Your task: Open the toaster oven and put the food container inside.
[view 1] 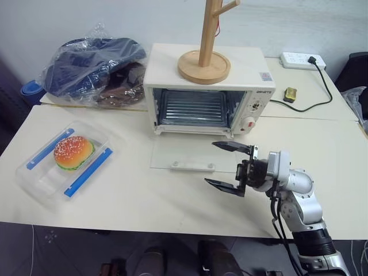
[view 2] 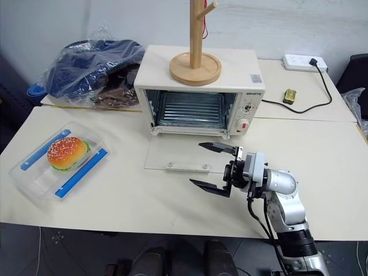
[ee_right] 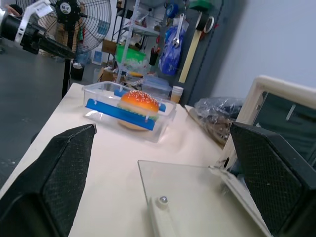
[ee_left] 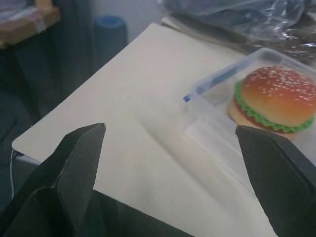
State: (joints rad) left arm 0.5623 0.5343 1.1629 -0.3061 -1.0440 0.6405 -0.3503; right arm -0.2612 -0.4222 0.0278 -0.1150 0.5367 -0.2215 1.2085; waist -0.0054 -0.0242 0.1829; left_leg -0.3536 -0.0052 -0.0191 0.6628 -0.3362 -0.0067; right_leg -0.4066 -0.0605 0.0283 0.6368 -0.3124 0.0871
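We see the toaster oven (view 1: 207,92) with its glass door (view 1: 187,154) lying flat open, so the food container (view 1: 64,163) at the table's left can go in, and our right gripper (view 1: 229,168) and left gripper (ee_left: 173,163) both gape wide, holding nothing.

The toaster oven (view 1: 207,86) is showing a smooth cream-white enamelled shell, a clear glass door (view 1: 187,154) and a metal wire rack (view 1: 192,107). The food container (view 1: 63,164) is presenting clear glossy plastic. The stand (view 1: 204,64) is displaying pale matt wood. The bag (view 1: 92,66) is showing crinkled glossy film over dark cloth.
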